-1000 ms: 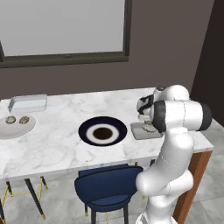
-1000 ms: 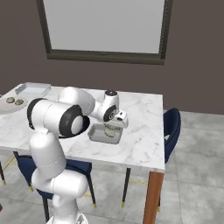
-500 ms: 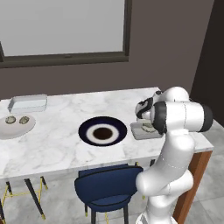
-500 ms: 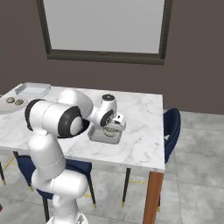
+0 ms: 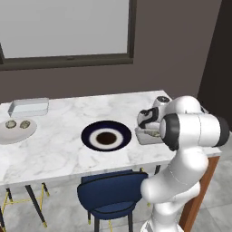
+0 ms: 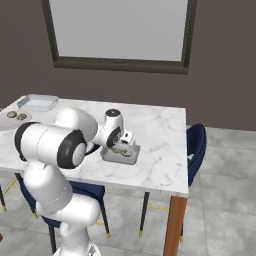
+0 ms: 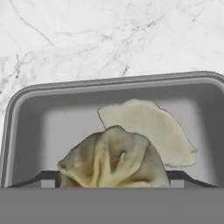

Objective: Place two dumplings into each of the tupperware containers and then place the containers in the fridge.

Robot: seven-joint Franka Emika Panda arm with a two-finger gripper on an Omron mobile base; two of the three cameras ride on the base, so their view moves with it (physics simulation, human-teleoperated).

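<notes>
Dumplings (image 7: 114, 159), two, lie in the near tupperware container (image 7: 26, 131) under my gripper (image 7: 114, 179), which holds one of them, the other's pale long axis running ten to four o'clock, while two more (image 5: 16, 123) wait beside the far container (image 5: 28, 107), neither container fridged.

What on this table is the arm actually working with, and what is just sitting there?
Working with:
- grey plastic container under the gripper, two olive-tan dumplings inside
- second container at the far corner
- two dumplings on the pale grey plate

Just sitting there:
- navy-and-white round plate
- blue chair
</notes>
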